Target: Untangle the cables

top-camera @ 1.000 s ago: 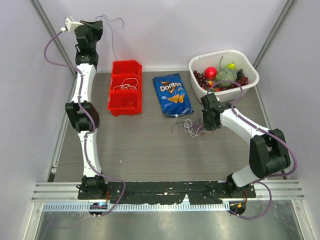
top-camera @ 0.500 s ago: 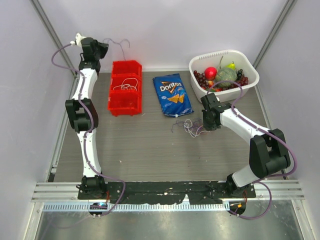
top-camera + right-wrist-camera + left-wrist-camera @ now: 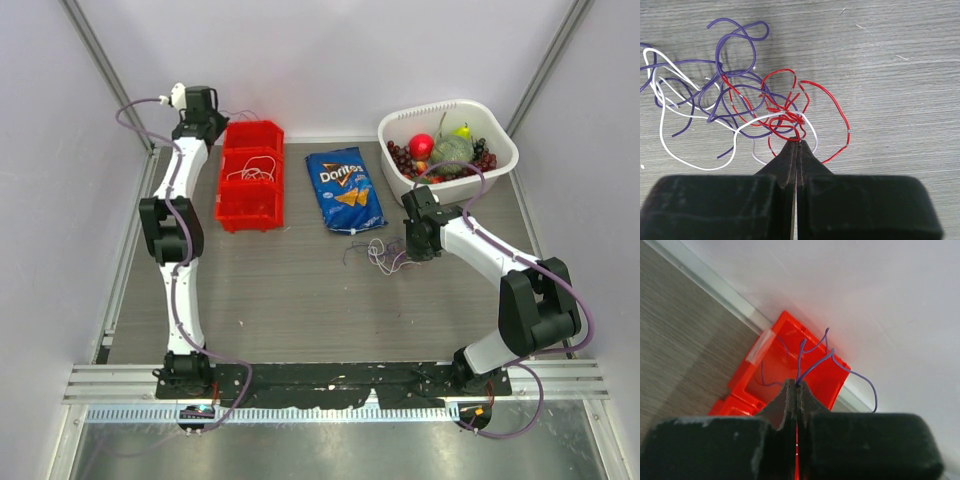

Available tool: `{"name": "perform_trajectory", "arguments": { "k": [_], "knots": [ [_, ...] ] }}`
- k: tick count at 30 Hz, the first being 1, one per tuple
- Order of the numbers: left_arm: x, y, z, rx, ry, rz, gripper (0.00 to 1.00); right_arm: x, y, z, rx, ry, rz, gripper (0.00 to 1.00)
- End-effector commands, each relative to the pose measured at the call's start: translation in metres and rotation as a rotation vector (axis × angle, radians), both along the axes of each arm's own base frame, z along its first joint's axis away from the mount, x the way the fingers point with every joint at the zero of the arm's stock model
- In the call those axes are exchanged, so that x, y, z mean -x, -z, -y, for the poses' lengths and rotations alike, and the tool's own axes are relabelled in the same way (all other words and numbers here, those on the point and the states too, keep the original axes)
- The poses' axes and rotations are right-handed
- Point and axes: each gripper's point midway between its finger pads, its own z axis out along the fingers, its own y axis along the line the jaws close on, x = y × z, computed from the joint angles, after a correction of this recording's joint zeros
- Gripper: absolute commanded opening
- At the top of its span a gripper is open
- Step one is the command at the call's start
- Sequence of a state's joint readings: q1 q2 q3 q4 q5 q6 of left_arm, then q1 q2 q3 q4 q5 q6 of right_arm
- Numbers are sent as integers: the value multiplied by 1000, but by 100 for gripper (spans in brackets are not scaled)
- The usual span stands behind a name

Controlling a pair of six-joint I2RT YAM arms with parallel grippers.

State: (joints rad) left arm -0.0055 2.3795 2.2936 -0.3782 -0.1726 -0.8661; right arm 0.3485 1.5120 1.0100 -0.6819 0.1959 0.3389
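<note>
The cables (image 3: 380, 256) lie as a loose tangle of white, red and purple loops on the table just below the chip bag. My right gripper (image 3: 408, 254) is at the tangle's right side, shut on a red cable (image 3: 790, 118) at its fingertips (image 3: 799, 141). White and purple strands (image 3: 715, 90) spread to the left of it. My left gripper (image 3: 212, 124) is at the far left by the red bin (image 3: 250, 205), shut on a single purple cable (image 3: 815, 368). That cable's loose ends hang over the bin's rear compartment (image 3: 775, 365).
A white cable (image 3: 251, 170) lies coiled in the red bin's middle compartment. A blue Doritos bag (image 3: 345, 190) lies at centre back. A white basket (image 3: 500, 150) of fruit stands at back right, just behind the right arm. Walls close in behind and on both sides.
My left arm has come down from high by the back wall and moved right to the red bin, carrying the purple cable. The right arm and the tangle have not moved.
</note>
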Motion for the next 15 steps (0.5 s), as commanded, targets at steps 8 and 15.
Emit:
{"name": "perform_trajectory", "arguments": {
  "k": [8,15],
  "knots": [
    [30,-12,14,-35,-134,-82,0,-8,-6,-6,-24,0,28,1],
    [30,-1,12,38,-195,-103,0,-8,-7,-5,-22,6,33,1]
  ]
}}
